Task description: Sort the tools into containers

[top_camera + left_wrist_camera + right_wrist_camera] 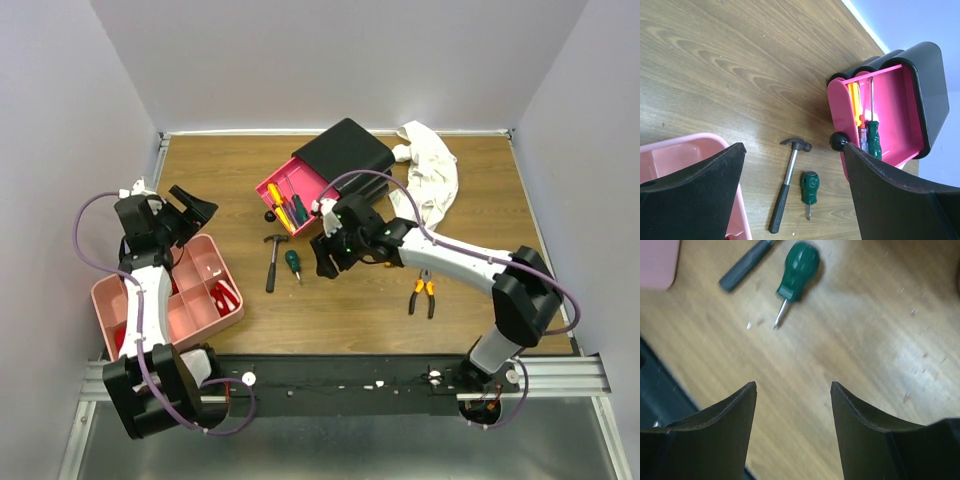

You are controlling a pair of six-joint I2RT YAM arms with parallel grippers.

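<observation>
The tray (200,262) sits at the surface's near left corner. The left gripper (190,228) hovers over its far side, fingers spread and empty. Near mid-surface lie the hammer (272,265) and, just beside it, a stubby green screwdriver (293,263). Behind them the box (345,150) has one drawer (310,183) open, with screwdrivers inside. The right gripper (792,385) hangs just right of the stubby screwdriver, fingers apart and gripping nothing. The pliers (423,297) lie toward the near right.

The step in hand looks like the right arm's reach for the stubby screwdriver. Next it would need to shift over the handle, drop, and close across it.

The left wrist view shows yellow and green handles in the drawer. The right wrist view gives only a blurred screwdriver and hammer handle. Only the overhead view shows the pliers.
</observation>
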